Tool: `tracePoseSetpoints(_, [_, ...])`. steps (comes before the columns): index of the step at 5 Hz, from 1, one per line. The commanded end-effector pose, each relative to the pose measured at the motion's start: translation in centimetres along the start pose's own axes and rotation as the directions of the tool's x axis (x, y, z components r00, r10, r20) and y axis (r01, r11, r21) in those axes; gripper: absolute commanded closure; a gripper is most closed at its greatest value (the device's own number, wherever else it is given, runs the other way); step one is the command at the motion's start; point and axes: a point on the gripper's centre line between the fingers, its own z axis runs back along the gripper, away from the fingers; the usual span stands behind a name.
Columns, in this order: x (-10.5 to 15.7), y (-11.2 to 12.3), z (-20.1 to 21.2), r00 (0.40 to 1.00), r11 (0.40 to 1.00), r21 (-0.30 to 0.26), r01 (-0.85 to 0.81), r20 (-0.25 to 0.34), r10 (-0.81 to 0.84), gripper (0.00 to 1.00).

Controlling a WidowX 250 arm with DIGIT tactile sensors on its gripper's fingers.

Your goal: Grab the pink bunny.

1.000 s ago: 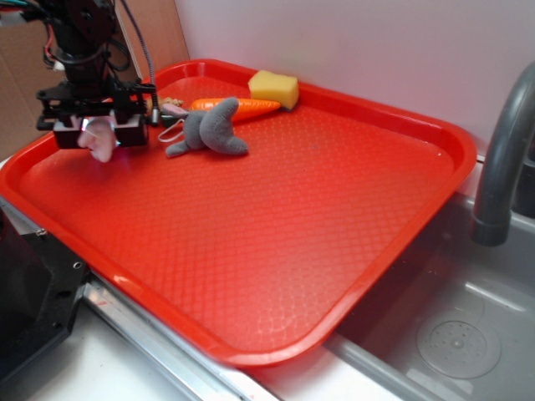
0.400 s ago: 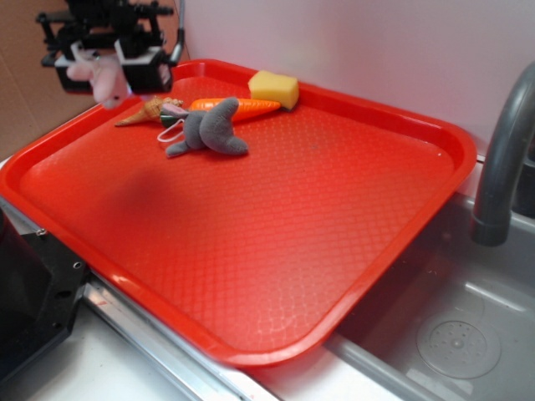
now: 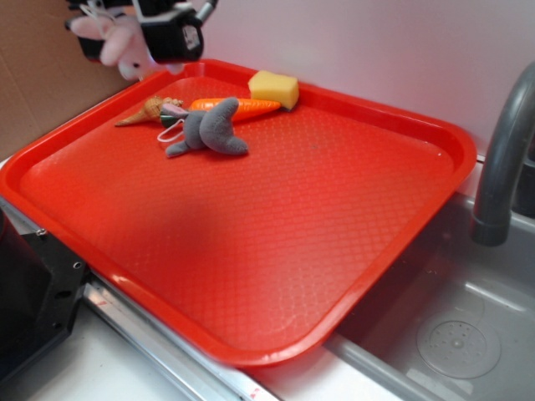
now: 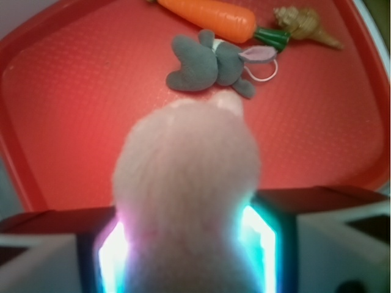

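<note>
The pink bunny (image 3: 121, 38) is held clamped in the gripper (image 3: 134, 42), well above the left part of the red tray (image 3: 251, 251). Below, a grey plush animal (image 3: 207, 129) is seen lying beside a toy carrot (image 3: 238, 106), what may be a shell (image 4: 305, 24), and a yellow sponge (image 3: 273, 88).

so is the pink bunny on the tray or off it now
Off it. The pink bunny hangs clamped in the gripper, above the red tray's left part; the wrist view shows tray well below it.
</note>
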Motion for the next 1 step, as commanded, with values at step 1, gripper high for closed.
tracePoseSetpoints(1, [-0.44, 1.98, 3.6, 0.996, 0.996, 0.025, 0.089, 0.011, -0.089, 0.17])
